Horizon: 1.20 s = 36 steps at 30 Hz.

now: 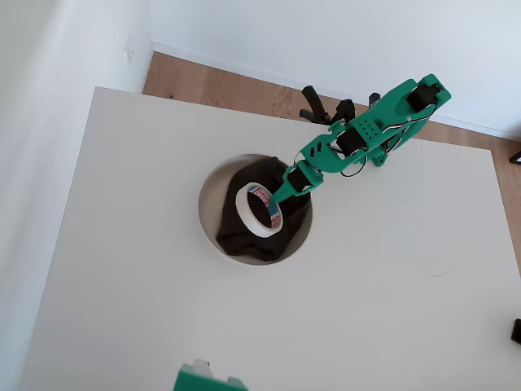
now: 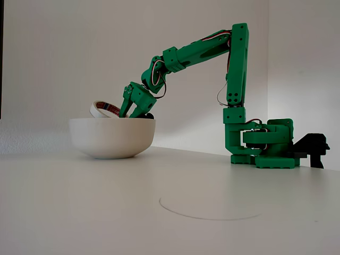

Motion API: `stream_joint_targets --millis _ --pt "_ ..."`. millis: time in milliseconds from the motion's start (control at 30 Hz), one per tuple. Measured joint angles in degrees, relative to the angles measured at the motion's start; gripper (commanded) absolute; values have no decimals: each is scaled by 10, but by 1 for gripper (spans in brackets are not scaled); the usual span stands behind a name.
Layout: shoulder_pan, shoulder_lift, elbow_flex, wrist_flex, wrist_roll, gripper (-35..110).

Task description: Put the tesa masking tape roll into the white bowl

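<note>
Faintly drawn on the table [image 2: 79,212], a thin circle [image 2: 210,210] lies nearest the fixed view's lens, well in front of the pincer [image 2: 129,113] and apart from everything else. Beyond it stands the bowl [image 2: 111,138], and the green arm [image 2: 202,50] reaches over from its base [image 2: 265,146] down past the bowl's rim. At the pincer's tip, the tape [image 2: 103,109] is tilted, its upper edge showing above the rim on the side away from the arm. From overhead, the pincer [image 1: 282,198] is opening at the tape [image 1: 259,210], its fingers at the ring's wall on the side toward the arm, with the red-and-blue label just beside the tip. Under both lies a dark cloth [image 1: 244,238] filling most of the bowl [image 1: 208,213]; whether the tape touches the cloth cannot be told. Behind the arm, past the table edge, runs a wooden floor [image 1: 212,84].
</note>
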Motion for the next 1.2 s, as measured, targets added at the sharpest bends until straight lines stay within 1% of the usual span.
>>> stream_joint_targets --millis 100,267,400,467,700,833,867,900,1000,1067,1200 --pt "4 -2 0 -1 0 11" --pt "12 -8 -2 -1 3 12" --pt "11 -8 -2 -1 3 7" --pt "11 -8 -2 -1 3 -8" --pt "10 -8 -13 3 23 -8" --pt "-3 17 -61 48 54 -8" --pt "-11 29 -76 62 62 -8" --pt "-35 69 -102 100 74 -8" --pt "-61 107 -110 134 77 -8" --pt "-101 149 -111 185 74 -8" --pt "-223 258 -111 321 58 -8"
